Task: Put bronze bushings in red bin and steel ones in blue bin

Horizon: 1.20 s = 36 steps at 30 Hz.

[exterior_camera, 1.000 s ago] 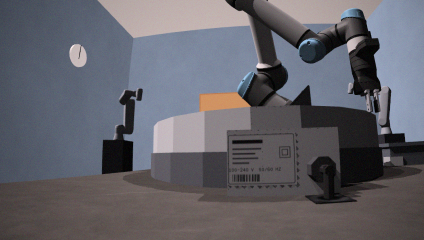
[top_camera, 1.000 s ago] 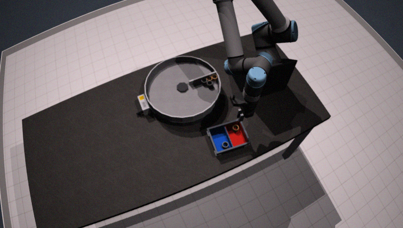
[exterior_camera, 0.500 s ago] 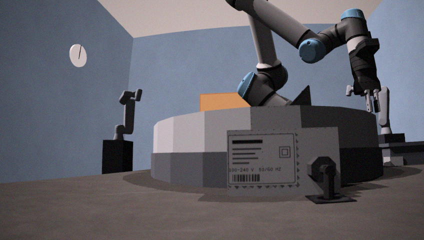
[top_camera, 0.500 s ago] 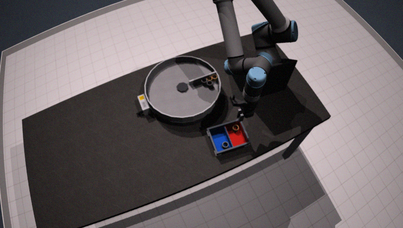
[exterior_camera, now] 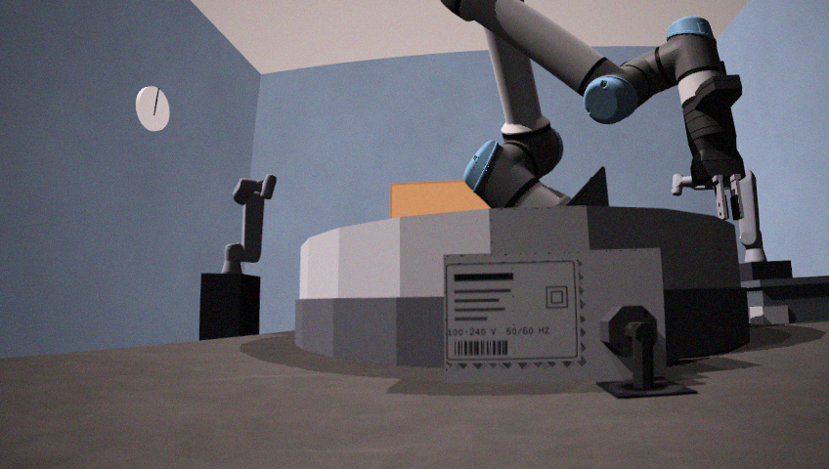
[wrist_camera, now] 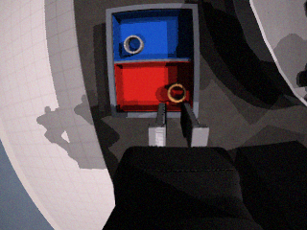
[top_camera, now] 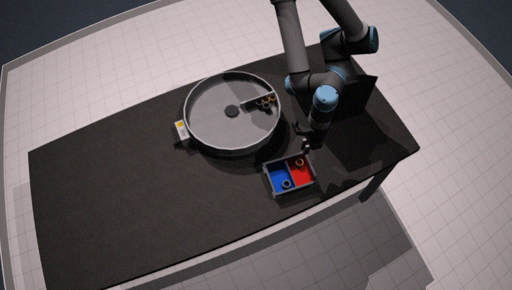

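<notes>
Just beyond the claw [top_camera: 305,144] [exterior_camera: 729,216] [wrist_camera: 174,113], one bronze bushing [top_camera: 295,163] [wrist_camera: 168,93] sits in the red bin [top_camera: 303,176] [wrist_camera: 139,86]. Farther from the claw, in the blue bin [top_camera: 278,176] [wrist_camera: 158,34], lies one steel bushing [top_camera: 282,184] [wrist_camera: 125,44]. Both match their colours, so by my reading those two are sorted correctly. The claw's fingers stand partly spread with nothing between them.

The job looks only part done. Off to one side of the claw, the turntable [top_camera: 233,147] [exterior_camera: 371,249] [wrist_camera: 277,57] on the desk [top_camera: 125,197] [exterior_camera: 174,406] still carries a small cluster against its divider [top_camera: 256,98]: two bronze-toned rings and at least two grey ones. Shadow and crowding make an exact count unsafe. Those remain to be picked and sorted, with the claw moved clear at the end.

Across the turntable from the claw, a pale box [top_camera: 183,133] [exterior_camera: 619,278] bears a label [exterior_camera: 541,302] reading "100-240 V 50/60 HZ", above a barcode [exterior_camera: 481,348]. Its upper lines are plain bars beside a nested-square mark. No brand name is legible.
</notes>
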Available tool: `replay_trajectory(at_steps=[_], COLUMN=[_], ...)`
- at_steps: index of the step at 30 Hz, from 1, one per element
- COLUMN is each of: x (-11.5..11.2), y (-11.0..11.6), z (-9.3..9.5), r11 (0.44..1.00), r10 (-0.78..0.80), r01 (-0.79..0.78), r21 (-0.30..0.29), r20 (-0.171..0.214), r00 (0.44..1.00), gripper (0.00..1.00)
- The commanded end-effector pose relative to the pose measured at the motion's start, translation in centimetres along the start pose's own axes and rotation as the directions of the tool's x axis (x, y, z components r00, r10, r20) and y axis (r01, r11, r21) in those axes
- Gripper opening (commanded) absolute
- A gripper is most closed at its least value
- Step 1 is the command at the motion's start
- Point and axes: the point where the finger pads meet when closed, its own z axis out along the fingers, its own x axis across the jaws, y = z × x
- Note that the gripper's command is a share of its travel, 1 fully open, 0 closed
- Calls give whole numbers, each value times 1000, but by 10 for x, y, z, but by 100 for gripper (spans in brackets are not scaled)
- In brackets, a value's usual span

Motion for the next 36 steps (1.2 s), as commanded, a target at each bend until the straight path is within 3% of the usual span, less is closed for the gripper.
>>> replay_trajectory(at_steps=[1, 33, 36], x=[0, 0, 33], y=[0, 0, -7], z=[0, 0, 2], r11=[1000, 1000, 1000], r10=[0, 0, 0], r01=[0, 0, 0], r21=[1, 1, 1], r20=[1, 1, 1], r00=[1000, 1000, 1000], gripper=[42, 42, 40])
